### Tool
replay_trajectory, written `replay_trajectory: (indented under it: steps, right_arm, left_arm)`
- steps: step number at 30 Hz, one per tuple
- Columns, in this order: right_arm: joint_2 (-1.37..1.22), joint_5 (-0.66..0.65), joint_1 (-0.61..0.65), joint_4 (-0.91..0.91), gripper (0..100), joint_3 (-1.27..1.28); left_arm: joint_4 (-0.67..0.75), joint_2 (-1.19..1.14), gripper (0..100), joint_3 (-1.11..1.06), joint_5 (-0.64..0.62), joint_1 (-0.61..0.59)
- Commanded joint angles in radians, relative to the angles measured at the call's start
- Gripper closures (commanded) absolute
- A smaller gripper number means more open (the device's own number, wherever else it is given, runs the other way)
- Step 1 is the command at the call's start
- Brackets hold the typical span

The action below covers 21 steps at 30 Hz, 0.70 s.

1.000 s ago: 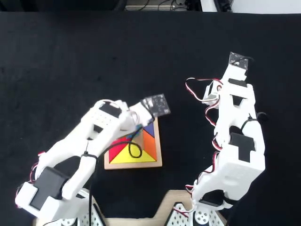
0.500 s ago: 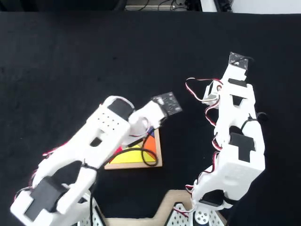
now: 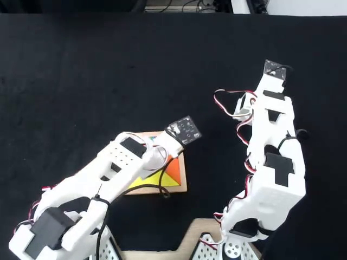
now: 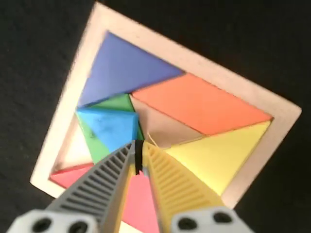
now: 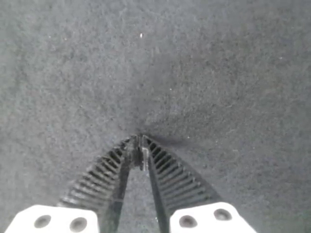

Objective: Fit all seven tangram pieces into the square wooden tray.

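Tray [image 3: 183,176] of pale wood lies on the black table [image 3: 81,81] in the high view. The left arm [image 3: 116,165] stretches across it, and the right arm [image 3: 274,151] stands folded well apart.

In the left wrist view, the left gripper [image 4: 139,154] has its fingers pressed together above the tray's middle. A dark blue triangle [image 4: 126,68], an orange parallelogram [image 4: 199,104], a yellow triangle [image 4: 218,155] and a red piece [image 4: 68,175] lie flat inside. A light blue piece [image 4: 109,128] overlaps a green piece [image 4: 116,103].

In the right wrist view, the right gripper [image 5: 140,151] has its fingers together, empty, over the table.
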<state>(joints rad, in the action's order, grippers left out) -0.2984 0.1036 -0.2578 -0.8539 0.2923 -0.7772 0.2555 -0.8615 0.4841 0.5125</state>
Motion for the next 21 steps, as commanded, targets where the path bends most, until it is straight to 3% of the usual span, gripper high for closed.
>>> replay_trajectory:
  steps: [1,6,18,21]
  right_arm:
    - [0.005,-0.011,0.012,0.011,98.7,-0.013]
    - [0.005,-0.011,0.012,0.011,98.7,-0.013]
    - [0.005,-0.011,0.014,0.011,98.7,-0.013]
    - [0.005,-0.011,0.014,0.011,98.7,-0.013]
  left_arm:
    - [0.054,-0.011,97,0.007,-0.002,-0.041]
    - [0.035,-0.109,97,0.059,-0.002,-0.064]
    - [0.015,-0.106,97,0.064,0.000,-0.154]
    - [-0.072,-0.051,97,0.082,0.003,-0.166]
